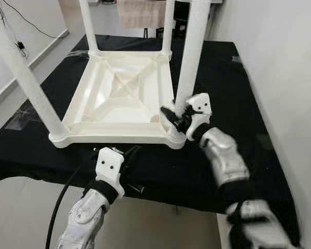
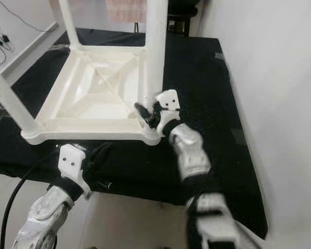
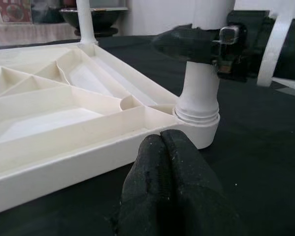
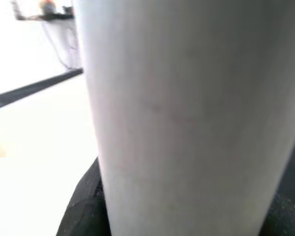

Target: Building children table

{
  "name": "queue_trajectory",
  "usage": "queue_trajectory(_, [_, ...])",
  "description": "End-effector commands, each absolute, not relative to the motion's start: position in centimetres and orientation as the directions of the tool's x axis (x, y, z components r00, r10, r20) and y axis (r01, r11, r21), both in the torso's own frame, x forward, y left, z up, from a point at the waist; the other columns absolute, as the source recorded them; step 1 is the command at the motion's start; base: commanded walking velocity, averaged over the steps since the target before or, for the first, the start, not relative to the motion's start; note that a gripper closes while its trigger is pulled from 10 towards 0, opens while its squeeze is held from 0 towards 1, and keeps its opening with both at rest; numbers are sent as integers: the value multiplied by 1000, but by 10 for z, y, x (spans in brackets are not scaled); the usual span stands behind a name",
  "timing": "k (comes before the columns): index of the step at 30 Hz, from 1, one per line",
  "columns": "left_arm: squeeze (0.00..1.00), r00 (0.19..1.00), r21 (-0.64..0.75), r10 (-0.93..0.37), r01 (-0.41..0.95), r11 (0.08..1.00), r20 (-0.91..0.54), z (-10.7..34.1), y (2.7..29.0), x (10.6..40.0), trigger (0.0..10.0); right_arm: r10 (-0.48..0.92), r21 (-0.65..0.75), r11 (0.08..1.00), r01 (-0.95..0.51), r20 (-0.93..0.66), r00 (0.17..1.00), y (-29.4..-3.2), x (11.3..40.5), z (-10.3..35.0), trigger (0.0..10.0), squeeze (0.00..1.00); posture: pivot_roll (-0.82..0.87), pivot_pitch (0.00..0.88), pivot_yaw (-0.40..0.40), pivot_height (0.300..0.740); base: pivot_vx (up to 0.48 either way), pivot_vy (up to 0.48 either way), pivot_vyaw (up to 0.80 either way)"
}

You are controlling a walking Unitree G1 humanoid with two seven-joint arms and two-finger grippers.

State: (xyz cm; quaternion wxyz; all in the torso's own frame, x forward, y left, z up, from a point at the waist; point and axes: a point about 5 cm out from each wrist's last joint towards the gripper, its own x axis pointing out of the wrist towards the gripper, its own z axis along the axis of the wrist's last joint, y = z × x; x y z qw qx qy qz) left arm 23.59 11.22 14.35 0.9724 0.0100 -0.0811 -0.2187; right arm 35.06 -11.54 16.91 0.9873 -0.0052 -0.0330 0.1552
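A white plastic children's table (image 1: 114, 139) lies upside down on a black-covered worktop (image 1: 233, 93), ribbed underside up. Legs stand upright at its corners: near right leg (image 1: 189, 62), near left leg (image 1: 28, 83) and two far legs. My right gripper (image 1: 179, 118) is shut around the near right leg just above its socket; the leg (image 4: 187, 98) is very close in the right wrist view. My left gripper (image 1: 128, 155) hovers at the table's front rim, shut with nothing in it. The left wrist view has its fingertips (image 3: 162, 152) pressed together, facing the leg's base (image 3: 199, 93).
A white wall (image 1: 290, 62) runs close along the worktop's right side. The worktop's front edge lies just under my left arm, with pale floor below. A black cable (image 1: 62, 202) hangs by the left arm. A beige cloth (image 1: 140, 13) hangs at the back.
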Motion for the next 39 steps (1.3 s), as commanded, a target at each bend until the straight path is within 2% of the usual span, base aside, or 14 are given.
queue_trajectory(1, [0,893,45,-429,427,903,134,140,115,235,10000,267,30,964,-265,-80,961,-112,336,136,0,0,75,114,1,740,0,0,0])
queue_trajectory(7, [0,891,47,-435,433,900,128,139,115,237,10000,316,-18,948,-318,-66,947,-105,355,145,0,0,77,104,-8,740,0,0,0])
queue_trajectory(8, [0,894,48,-430,427,903,130,140,116,237,10000,286,-22,957,-289,-94,954,-107,358,145,10000,0,76,105,-6,740,0,0,0])
queue_trajectory(11, [0,895,48,-426,423,905,131,140,116,238,10000,322,21,947,-321,-71,944,-106,359,151,10000,0,81,103,-7,740,0,0,0])
queue_trajectory(12, [0,895,47,-427,425,904,130,139,115,238,10000,341,31,940,-340,-57,938,-106,359,155,10000,1000,81,104,-8,740,0,0,0])
queue_trajectory(20, [0,889,42,-441,439,897,128,139,114,238,10000,636,35,769,-638,52,770,-101,363,184,10000,1000,76,101,-7,740,0,0,0])
queue_trajectory(21, [0,888,42,-441,439,897,128,139,113,238,10000,724,18,688,-725,50,688,-102,364,189,10000,0,81,100,-10,740,0,0,0])
queue_trajectory(27, [0,890,40,-437,436,899,130,138,113,238,10000,847,-52,530,-846,-4,531,-106,368,194,10000,0,94,96,-18,740,0,0,0])
queue_trajectory(34, [0,890,40,-437,435,899,130,139,112,237,10000,882,-20,469,-883,-48,469,-113,376,197,10000,0,99,97,-20,740,0,0,0])
queue_trajectory(35, [0,890,40,-437,435,899,130,139,112,237,10000,889,-10,455,-891,-51,455,-114,376,197,6157,0,100,98,-20,740,0,0,0])
queue_trajectory(36, [0,890,40,-437,435,899,130,139,112,237,10000,889,-10,455,-891,-51,455,-114,376,197,6157,0,100,98,-20,740,0,0,0])
queue_trajectory(37, [0,890,41,-437,436,899,130,139,112,237,10000,896,-3,441,-898,-52,440,-115,376,197,1373,0,100,98,-20,740,0,0,0])
queue_trajectory(38, [0,890,41,-437,436,899,130,139,112,237,10000,896,-3,441,-898,-52,440,-115,376,197,1373,0,100,98,-20,740,0,0,0])
queue_trajectory(39, [0,890,40,-437,436,899,129,139,112,237,10000,900,2,434,-901,-53,433,-116,377,196,0,0,100,98,-20,740,0,0,0])
